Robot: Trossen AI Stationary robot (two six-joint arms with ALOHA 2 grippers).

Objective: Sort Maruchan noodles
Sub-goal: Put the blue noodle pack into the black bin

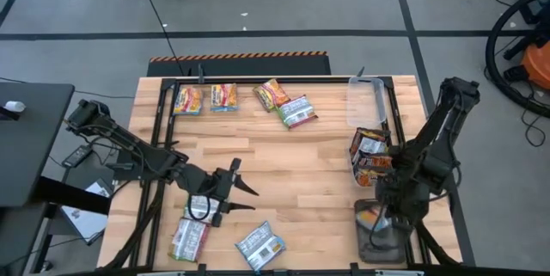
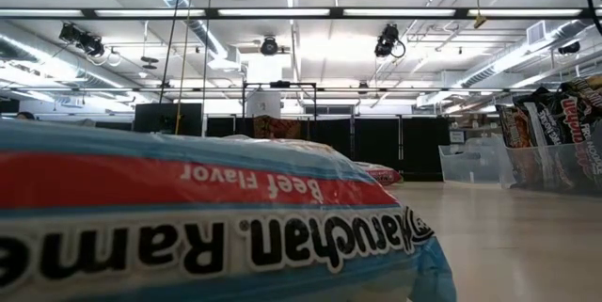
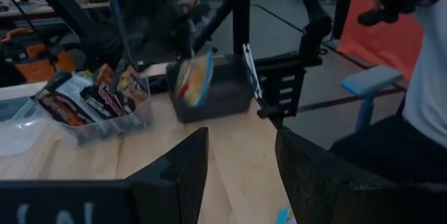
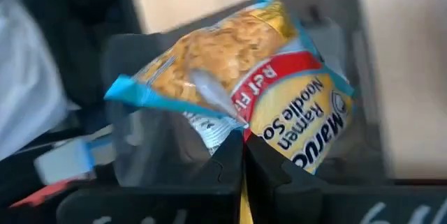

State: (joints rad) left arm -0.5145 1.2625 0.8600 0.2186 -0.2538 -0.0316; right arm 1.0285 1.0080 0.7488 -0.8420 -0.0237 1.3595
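Observation:
My right gripper (image 4: 242, 160) is shut on an orange-yellow noodle packet (image 4: 237, 70) over a dark tray (image 1: 378, 240) at the table's near right corner; it also shows in the left wrist view (image 3: 194, 77). My left gripper (image 1: 243, 182) is open and empty above the table's near middle, its fingers (image 3: 183, 165) pointing toward the right. Beside it lie three packets: (image 1: 199, 208), (image 1: 189, 238) and a pale blue one (image 1: 260, 246), which fills the low view (image 2: 188, 217). Several more packets (image 1: 224, 96) lie flat along the far edge. My right gripper pinches one edge of the orange-yellow packet (image 4: 234, 132) between its two shut fingers. The fingers come from above. The packet stands tilted inside the tray (image 3: 209, 98), its top above the rim; whether its lower end touches the tray floor, I cannot tell.
A clear tray (image 1: 369, 157) holding dark brown-red packets (image 3: 91, 102) stands just beyond the right gripper. An empty clear tray (image 1: 368, 100) stands at the far right. Bare wood lies in the table's middle (image 1: 292, 164). A person (image 3: 426, 77) is off the table's near side.

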